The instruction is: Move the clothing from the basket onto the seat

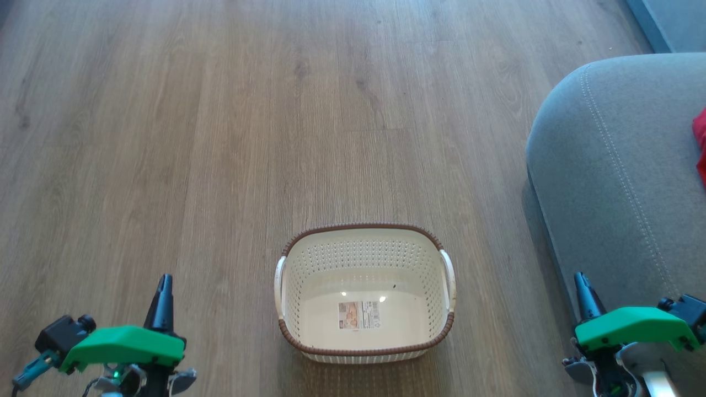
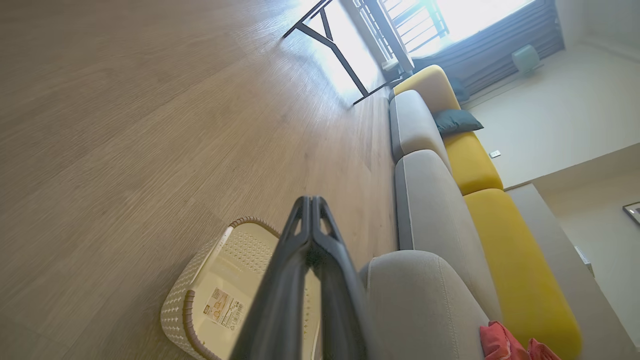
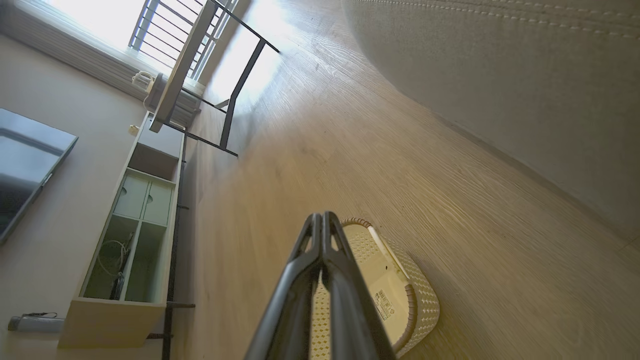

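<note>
Here, left gripper (image 1: 165, 282) and right gripper (image 1: 582, 281) low on either side of an empty basket (image 1: 364, 227), red clothing (image 1: 701, 140) up on the grey seat (image 1: 606, 165).

Each gripper with its two dark fingers pressed together, holding nothing. Between them, on the wooden floor (image 1: 220, 138), the cream perforated basket, bare inside except a label sticker (image 1: 359, 315). Right gripper just beside the seat's rounded front; clothing well back on that cushion, cut off by the frame edge. Possible trouble: scraping or snagging the upholstery when lifting the right arm so close to it; knocking the light, empty basket with an inward swing. Counted: two grippers, one basket, one sticker, three grey cushions in a row, two red bunches, number of garments unclear.
</note>
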